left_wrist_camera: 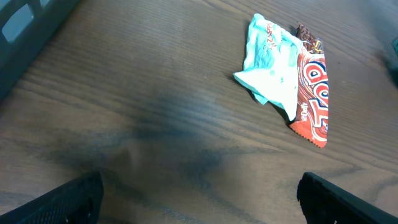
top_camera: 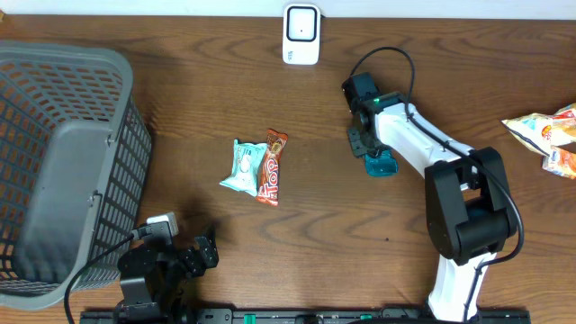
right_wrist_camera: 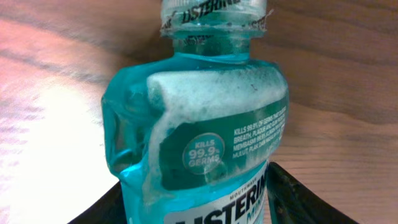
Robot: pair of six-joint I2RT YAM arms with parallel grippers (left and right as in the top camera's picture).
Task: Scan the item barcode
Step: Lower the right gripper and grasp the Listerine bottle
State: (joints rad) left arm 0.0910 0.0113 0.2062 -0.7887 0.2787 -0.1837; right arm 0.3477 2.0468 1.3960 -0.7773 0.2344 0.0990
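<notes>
My right claw (right_wrist_camera: 194,204) straddles the mouthwash bottle (right_wrist_camera: 199,124), right of the desk's (top_camera: 270,99) middle and below the white scanner (top_camera: 301,34); my fingers (right_wrist_camera: 93,208) flank both its sides, but I cannot tell whether they clamp it. My left claw (left_wrist_camera: 199,196) hangs wide, holding nothing, near two snack wrappers (left_wrist_camera: 292,87)

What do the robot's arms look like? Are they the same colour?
No. The right arm is white with black joints and a looping black cable. The left arm is mostly black, with a white piece on top.
</notes>
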